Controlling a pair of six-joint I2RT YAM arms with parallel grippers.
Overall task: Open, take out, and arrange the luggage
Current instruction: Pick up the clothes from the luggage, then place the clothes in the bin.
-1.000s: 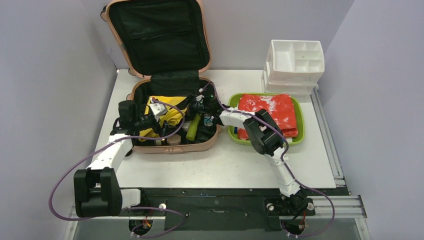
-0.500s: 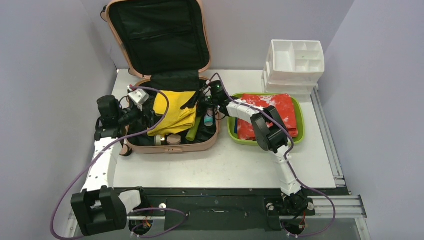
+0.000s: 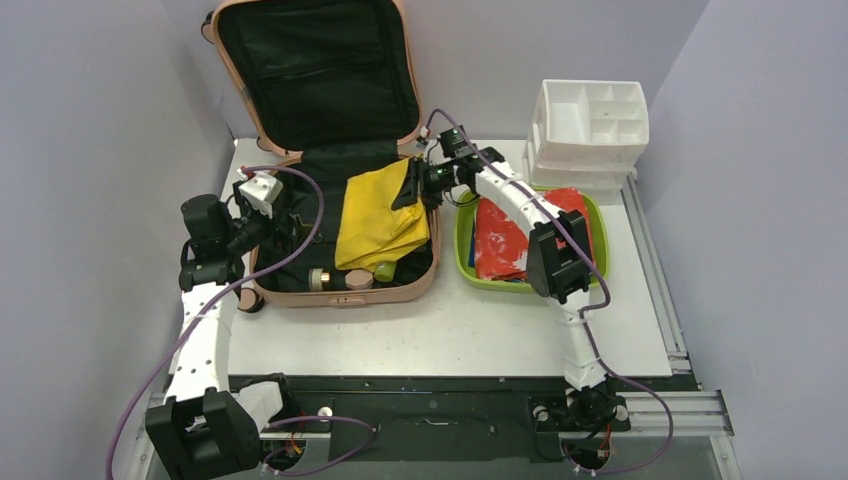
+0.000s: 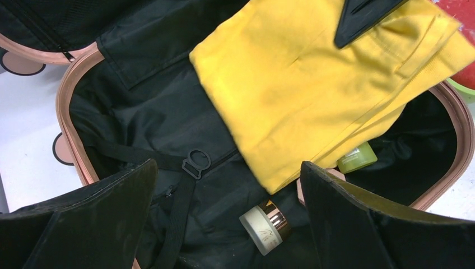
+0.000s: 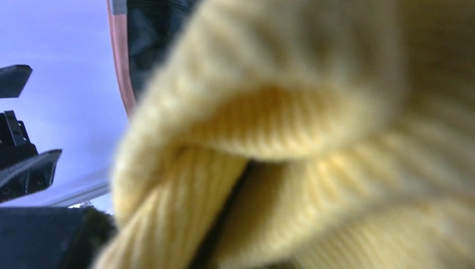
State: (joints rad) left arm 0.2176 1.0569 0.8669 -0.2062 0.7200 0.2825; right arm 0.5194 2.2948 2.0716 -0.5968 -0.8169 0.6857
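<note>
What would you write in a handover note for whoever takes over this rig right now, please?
Left hand: open, empty, over the left side of the luggage.
Right hand: shut on the yellow garment, gripping its far corner by the case's right rim.
Done: lid open; a red folded item lies in the green tray.
Left: take the garment out, then the cream jar, the green bottle and the other small items inside, and arrange them.

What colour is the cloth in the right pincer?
Yellow; the cloth shows best in the left wrist view.
</note>
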